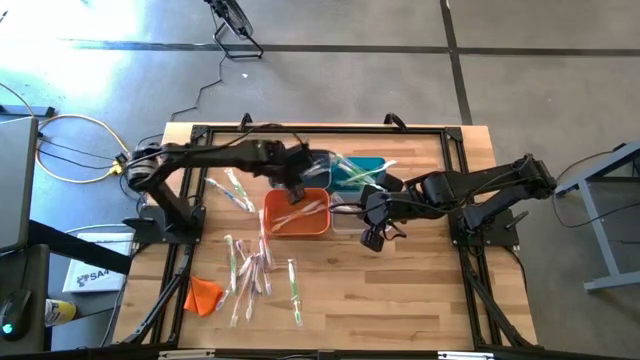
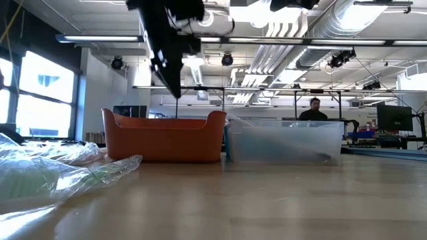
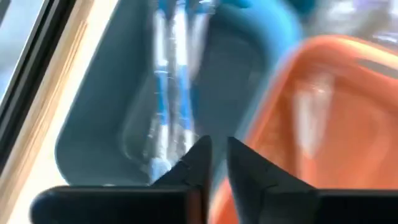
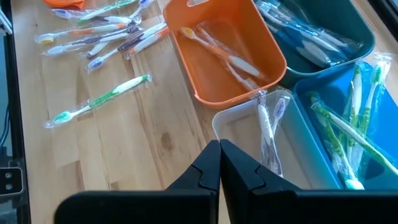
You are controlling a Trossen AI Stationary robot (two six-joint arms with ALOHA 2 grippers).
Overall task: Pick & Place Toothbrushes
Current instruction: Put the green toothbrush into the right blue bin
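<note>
Four bins: orange bin [image 1: 297, 214], clear bin [image 4: 249, 137], teal bin [image 4: 367, 124] and dark grey bin [image 4: 329, 31] stand touching in a block mid-table.
Left gripper [image 1: 297, 190]: over the far rim of the orange bin, at its border with the dark grey bin; in the left wrist view the fingertips [image 3: 199, 158] stand a narrow gap apart with nothing between them.
Right gripper [image 1: 372, 238]: beside the clear bin on its near side; fingers pressed together, holding nothing.
Toothbrushes: loose wrapped toothbrushes [image 1: 250, 270] scattered on the table's left near part; others lie inside all four bins.
Open room: bare wood [image 1: 420, 290] on the table's right near part, right up to the black frame edge [image 1: 300, 130].
Orange cloth lump [image 1: 203, 295]: near the left near corner, apart from the brushes.
Hard to make out: left wrist view is smeared; low view shows only crumpled wrappers [image 2: 60, 167] up close, with bin contents hidden by the walls.
Background: a person [image 2: 313, 110] far behind the table.
</note>
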